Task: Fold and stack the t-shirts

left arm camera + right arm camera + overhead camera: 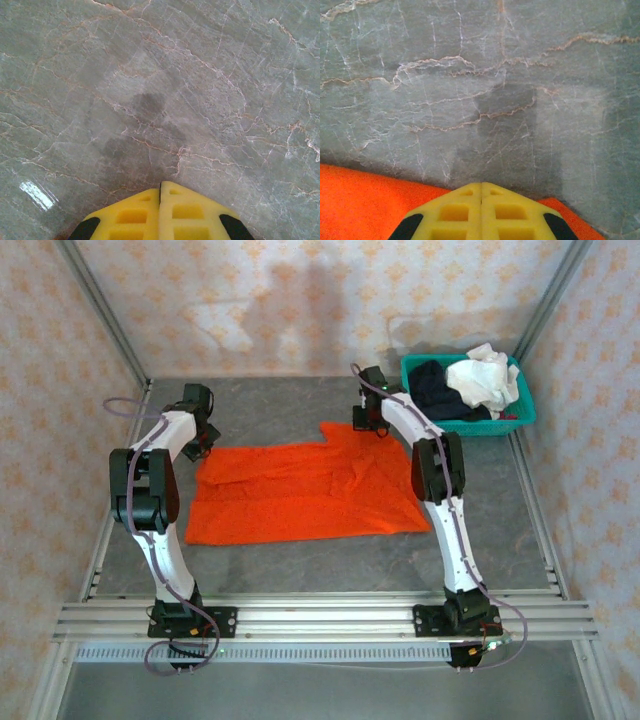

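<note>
surface: grey veined table [280, 405] | room: pale floral walls [250, 300] | orange t-shirt [310, 490] spread flat mid-table | white t-shirt [485, 380], navy t-shirt [435, 385] heaped in teal basket [524, 420], far right corner | left gripper [160, 210] jaws pressed together over bare table | right gripper [481, 210] jaws pressed together at the orange t-shirt's far edge

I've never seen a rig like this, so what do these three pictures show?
Two robot arms, left arm and right arm, are bolted to a table. The top view looks down from above and behind. The other two come from wrist cameras: the yellow wedges are the left gripper and right gripper, both shut. An orange shirt lies spread on the table; a basket far right holds a navy shirt and a white shirt. The left gripper holds nothing; the right one sits at the orange shirt's edge, and I cannot tell whether it pinches cloth.
</note>
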